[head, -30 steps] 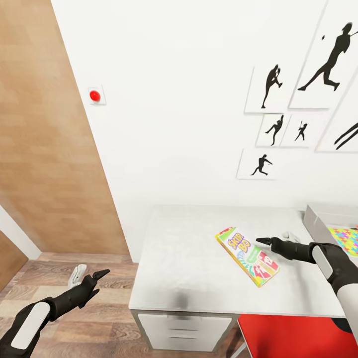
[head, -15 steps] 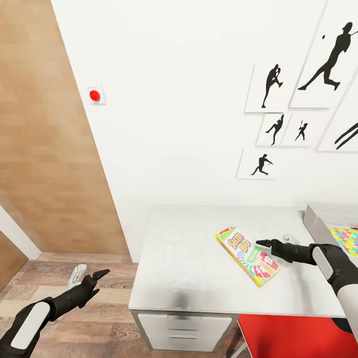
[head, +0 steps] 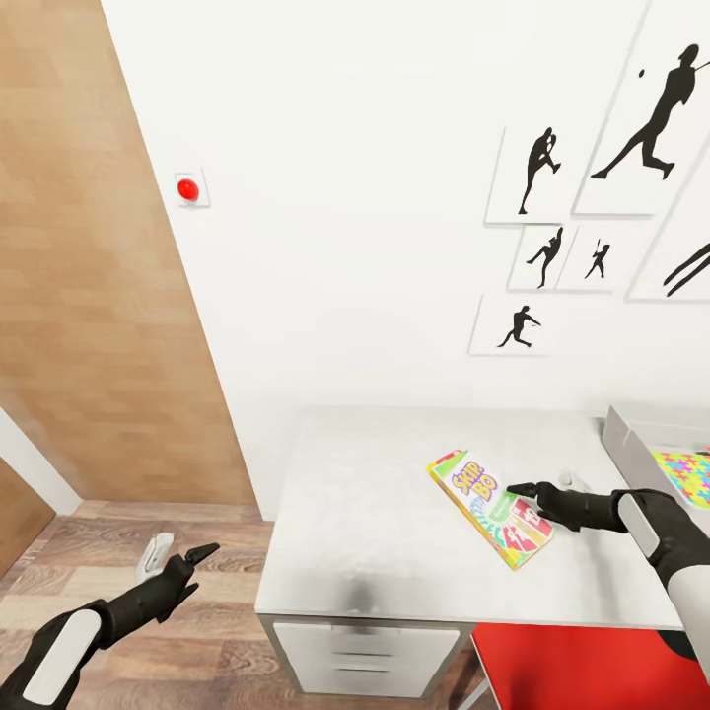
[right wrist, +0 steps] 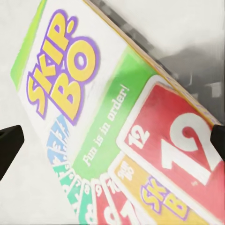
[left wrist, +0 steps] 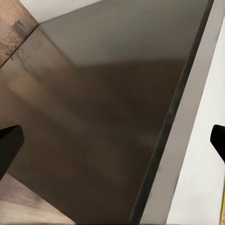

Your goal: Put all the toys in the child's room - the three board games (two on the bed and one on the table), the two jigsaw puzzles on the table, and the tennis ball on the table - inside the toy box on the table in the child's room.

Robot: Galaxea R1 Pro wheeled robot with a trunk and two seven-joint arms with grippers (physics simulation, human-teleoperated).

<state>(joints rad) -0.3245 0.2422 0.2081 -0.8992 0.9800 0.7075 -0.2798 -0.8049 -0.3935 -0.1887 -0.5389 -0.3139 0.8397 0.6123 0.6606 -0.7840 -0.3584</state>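
A white, red and green SKIP-BO board game [head: 489, 507] lies flat and askew on the pale grey table [head: 375, 513]. My right gripper [head: 540, 485] hovers open just above the box's right half. In the right wrist view the SKIP-BO box [right wrist: 112, 126] is very close, with the black fingertips [right wrist: 9, 149] spread wide on either side of it. At the table's right end stands the grey toy box [head: 627, 440], and a jigsaw puzzle [head: 687, 473] shows past its wall. My left gripper [head: 177, 554] hangs open and empty over the floor, left of the table.
A red chair seat [head: 582, 666] sits below the table's front right edge. Drawers [head: 365, 656] are under the table. A wooden door panel [head: 89, 296] stands at the left, and plank floor [head: 197, 631] lies below the left arm. The left wrist view looks at the table's dark side [left wrist: 103, 122].
My right gripper has sunk slightly, closer to the SKIP-BO box. My left arm has dropped a little lower and pulled back towards the frame's corner.
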